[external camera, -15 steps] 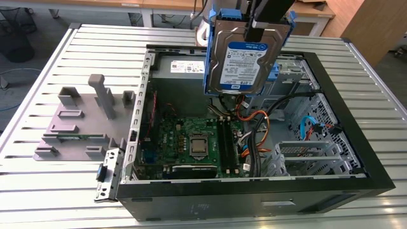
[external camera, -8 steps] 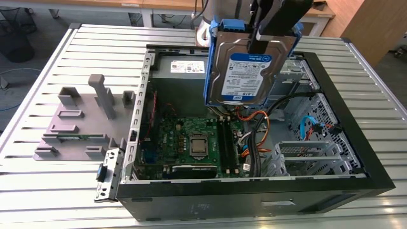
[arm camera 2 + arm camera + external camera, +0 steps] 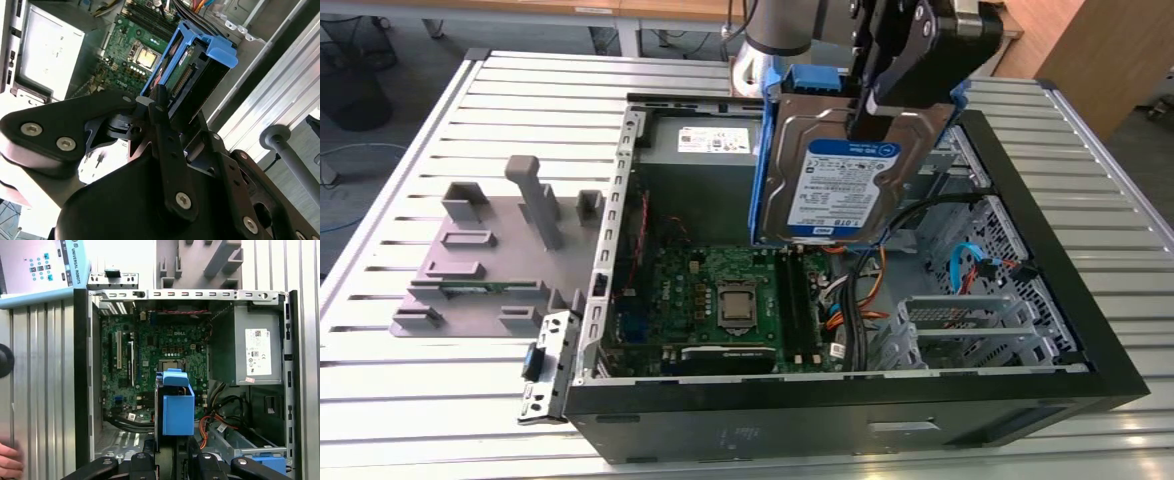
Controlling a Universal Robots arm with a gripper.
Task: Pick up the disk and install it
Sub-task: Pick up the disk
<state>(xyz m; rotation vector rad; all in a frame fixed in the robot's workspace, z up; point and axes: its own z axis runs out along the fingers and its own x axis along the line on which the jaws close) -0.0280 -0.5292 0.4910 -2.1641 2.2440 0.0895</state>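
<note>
The gripper (image 3: 874, 112) has its fingers squeezed onto the top of the disk (image 3: 834, 195) and holds it fast. The disk hangs straight down from the gripper, up in the air over the open computer case (image 3: 1067, 330). Right under the gripper lies the green motherboard (image 3: 720, 300). The grey power supply box (image 3: 252, 352) sits off to one side of the gripper. A grey holder block (image 3: 480, 260) rests on the metal table (image 3: 400, 400) - outside the case, well away from the gripper.

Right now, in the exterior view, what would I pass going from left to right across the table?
grey fixture → processor socket on the motherboard → the disk, held up by the gripper → blue cable → case's right wall
</note>
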